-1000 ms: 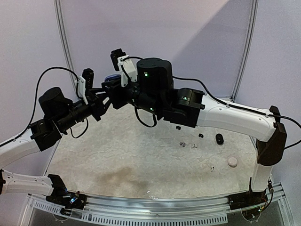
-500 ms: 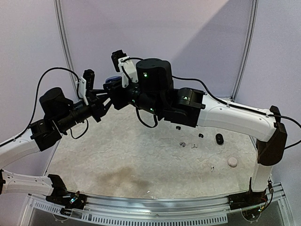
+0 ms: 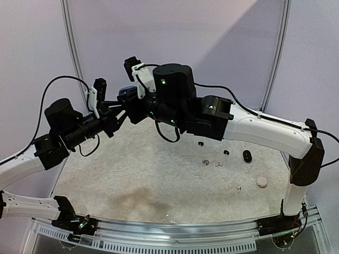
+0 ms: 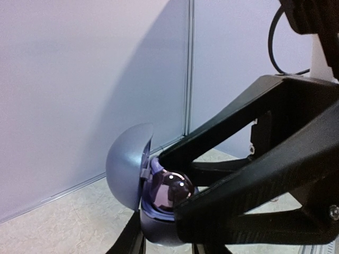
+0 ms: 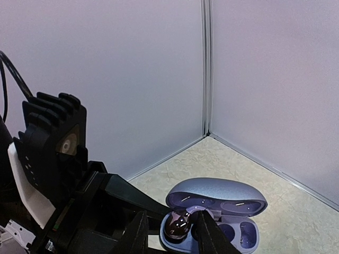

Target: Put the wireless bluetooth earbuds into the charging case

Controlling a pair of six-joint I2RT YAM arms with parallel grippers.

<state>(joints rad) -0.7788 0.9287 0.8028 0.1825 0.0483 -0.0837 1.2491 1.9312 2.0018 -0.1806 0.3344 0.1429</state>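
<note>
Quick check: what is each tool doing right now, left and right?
Left tool: closed on the open blue-grey pebble-shaped charging case.
Right tool: part open and empty, by a glossy purplish round earbud at the case.

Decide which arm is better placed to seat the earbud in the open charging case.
Right. The right gripper is part open by the shiny purple earbud in the open charging case, which the left gripper is busy holding up.

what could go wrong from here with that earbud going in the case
The glossy earbud sits in the case but isn't held by the right jaws, so it may slip out and fall. The open case hangs in the air in the left jaws, so a push might twist it or work it loose.
</note>
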